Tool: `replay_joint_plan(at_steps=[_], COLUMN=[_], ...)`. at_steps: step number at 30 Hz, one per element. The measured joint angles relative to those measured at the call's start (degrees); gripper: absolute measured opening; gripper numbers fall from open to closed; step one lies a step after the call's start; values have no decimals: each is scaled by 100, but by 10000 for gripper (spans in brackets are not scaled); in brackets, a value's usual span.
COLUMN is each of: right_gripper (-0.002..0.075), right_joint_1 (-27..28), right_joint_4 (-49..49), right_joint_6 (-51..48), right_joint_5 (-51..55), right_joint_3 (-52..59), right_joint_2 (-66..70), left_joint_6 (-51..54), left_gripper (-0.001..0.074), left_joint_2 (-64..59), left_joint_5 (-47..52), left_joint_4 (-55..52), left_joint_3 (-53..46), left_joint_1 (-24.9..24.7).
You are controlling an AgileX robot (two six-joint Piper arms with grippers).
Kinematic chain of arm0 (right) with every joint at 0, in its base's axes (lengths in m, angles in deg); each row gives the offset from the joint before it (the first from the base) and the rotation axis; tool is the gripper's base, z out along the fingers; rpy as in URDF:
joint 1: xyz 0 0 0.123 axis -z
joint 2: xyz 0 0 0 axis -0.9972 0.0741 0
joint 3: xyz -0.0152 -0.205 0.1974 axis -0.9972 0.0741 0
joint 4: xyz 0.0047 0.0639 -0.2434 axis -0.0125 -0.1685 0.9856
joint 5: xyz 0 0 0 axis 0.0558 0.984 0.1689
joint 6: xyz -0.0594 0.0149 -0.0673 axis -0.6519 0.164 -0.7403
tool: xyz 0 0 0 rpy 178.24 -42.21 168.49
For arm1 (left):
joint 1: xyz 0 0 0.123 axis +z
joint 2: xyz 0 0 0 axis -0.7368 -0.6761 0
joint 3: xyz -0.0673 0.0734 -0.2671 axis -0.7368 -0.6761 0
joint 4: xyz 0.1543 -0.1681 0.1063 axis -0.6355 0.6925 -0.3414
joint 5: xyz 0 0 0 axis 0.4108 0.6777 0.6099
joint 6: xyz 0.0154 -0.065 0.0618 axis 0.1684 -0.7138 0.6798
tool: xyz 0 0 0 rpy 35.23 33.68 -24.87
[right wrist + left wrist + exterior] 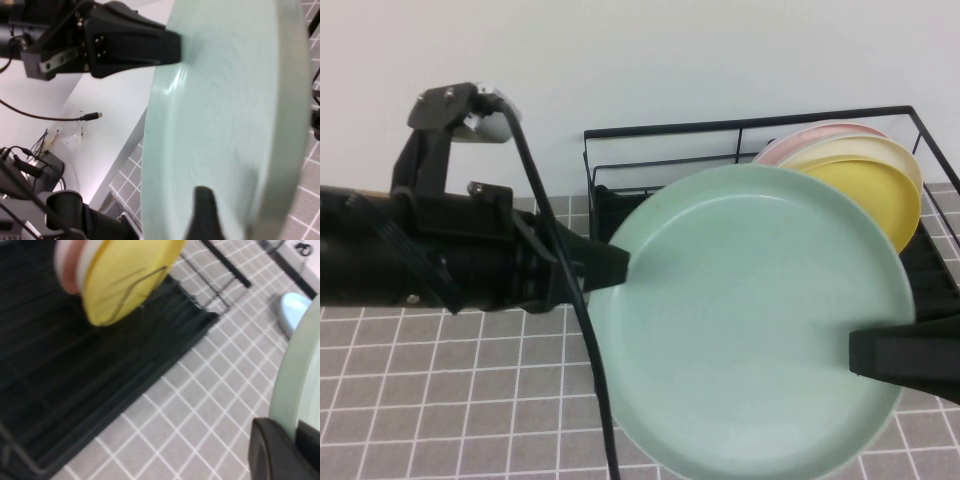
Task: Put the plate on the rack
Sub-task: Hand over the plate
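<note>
From the high view, the plate (750,320) is lifted off the grey tiled worktop (440,400), gripped at one edge: the left end effector (615,265) pinches its rim on one side and the right end effector (865,355) is open at the other. Beyond the plate stands the rack (740,150), with a yellow plate (875,195) and a pink plate (810,135) upright in it.

The left wrist view adds the rack's slotted black base (75,380), lying well apart from the left end effector (280,450), whose dark finger presses on the plate's rim (295,385).

The right wrist view shows the plate's face (225,125) tilted edge-on, the right end effector's finger (202,212) lying against it, and the left end effector (170,47) clamped at the far rim.
</note>
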Motion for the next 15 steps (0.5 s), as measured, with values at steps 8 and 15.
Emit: replay_joint_plan(at_steps=[8,15], right_gripper=[111,74], right_joint_1=[0,0], right_joint_4=[43,59], right_joint_6=[-258,-476], right_joint_5=[-15,-17], right_joint_3=[0,0], right_joint_2=[0,0], left_joint_6=[-110,-72], left_gripper=[382,603], left_joint_2=[0,0], left_joint_5=[221,234], left_joint_4=[536,1040], left_joint_3=[0,0], left_joint_1=[-103,-103])
